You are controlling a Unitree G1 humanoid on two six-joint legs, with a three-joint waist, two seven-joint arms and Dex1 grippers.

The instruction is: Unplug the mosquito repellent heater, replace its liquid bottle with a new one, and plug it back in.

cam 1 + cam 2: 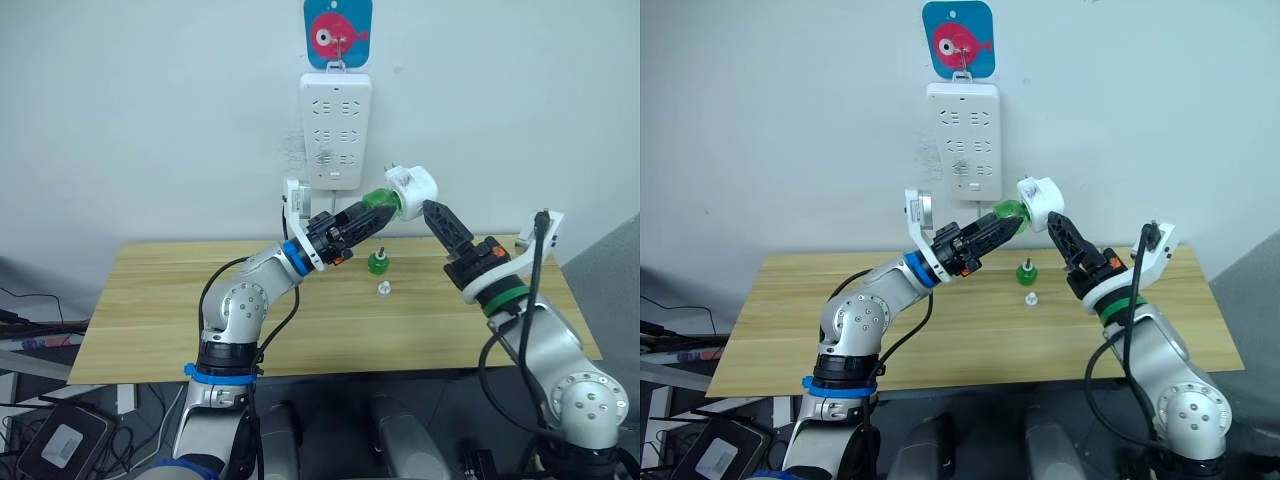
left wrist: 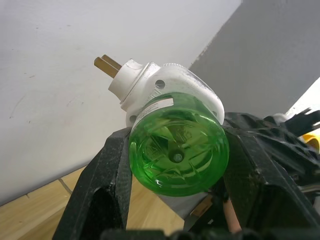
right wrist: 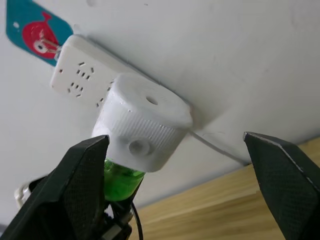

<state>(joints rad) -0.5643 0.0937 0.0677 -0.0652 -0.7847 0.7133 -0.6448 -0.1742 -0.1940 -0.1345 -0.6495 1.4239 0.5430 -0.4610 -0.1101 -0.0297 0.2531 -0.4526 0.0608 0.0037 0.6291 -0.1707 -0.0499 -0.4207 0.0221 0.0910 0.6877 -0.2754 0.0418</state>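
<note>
Left wrist view: my left gripper (image 2: 177, 165) is clamped on the green bottle (image 2: 178, 150), whose neck sits in the heater (image 2: 165, 90), prongs pointing away. My right gripper (image 3: 175, 165) stands apart, one finger (image 3: 75, 175) beside the heater's white body, the other well clear. I judge I'm handing over the heater with its bottle: close the right gripper on the heater, then let go with the left. Both hang above the bench (image 1: 200, 300), near the power strip (image 1: 336, 130); another green bottle (image 1: 378, 262) and a white cap (image 1: 383, 289) lie below.
</note>
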